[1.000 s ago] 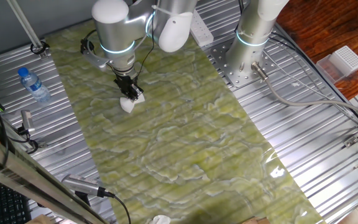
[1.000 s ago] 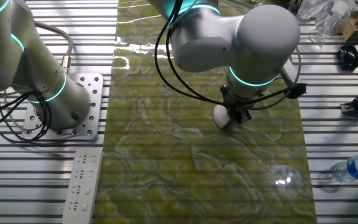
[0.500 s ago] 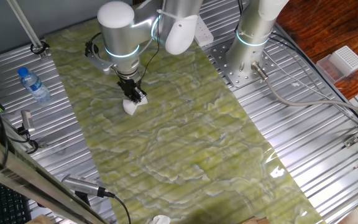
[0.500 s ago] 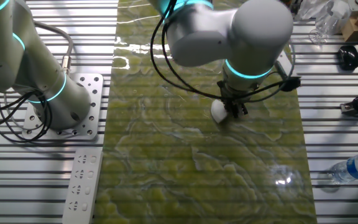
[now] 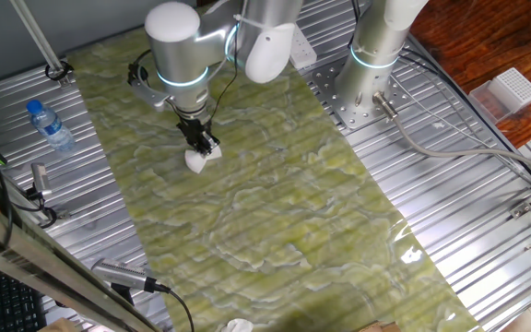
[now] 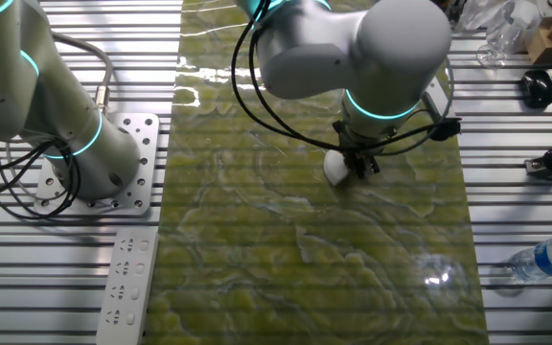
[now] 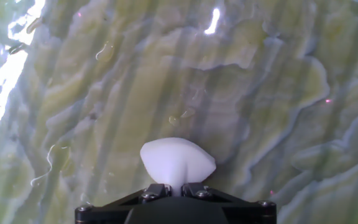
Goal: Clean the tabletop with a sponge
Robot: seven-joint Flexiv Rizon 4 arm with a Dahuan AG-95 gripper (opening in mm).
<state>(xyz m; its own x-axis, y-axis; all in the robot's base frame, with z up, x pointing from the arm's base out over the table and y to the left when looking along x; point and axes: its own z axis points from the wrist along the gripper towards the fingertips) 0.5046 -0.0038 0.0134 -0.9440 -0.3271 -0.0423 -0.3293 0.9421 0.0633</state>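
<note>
In one fixed view we see the gripper (image 5: pixel 198 144) pointing down from the grey arm (image 5: pixel 178 51), clamped on the white sponge (image 5: pixel 196 160), which sits pressed on the yellow-green tabletop (image 5: pixel 275 212) toward its far left part. A water bottle (image 5: pixel 50 125) lies on the ribbed metal panel to the left, well apart from the sponge. A second arm's base (image 5: pixel 371 65) stands at the right edge of the sheet, and a white ridged box (image 5: pixel 511 92) lies far off to the right.

In the other fixed view we find the gripper (image 6: pixel 357 163) under the bulky arm joint (image 6: pixel 391 48), with the sponge (image 6: pixel 335 170) showing just beside it on the left, resting on the tabletop (image 6: pixel 257 268). A white power strip (image 6: pixel 125 278) lies on the metal panel at lower left, and the bottle (image 6: pixel 549 259) at lower right.

In the hand view we look along the fingers at the sponge (image 7: pixel 177 163), squeezed narrow where the gripper (image 7: pixel 174 191) pinches it and bulging wider beyond. It seems to touch the tabletop (image 7: pixel 260 93), though from this angle we cannot be sure of the contact.
</note>
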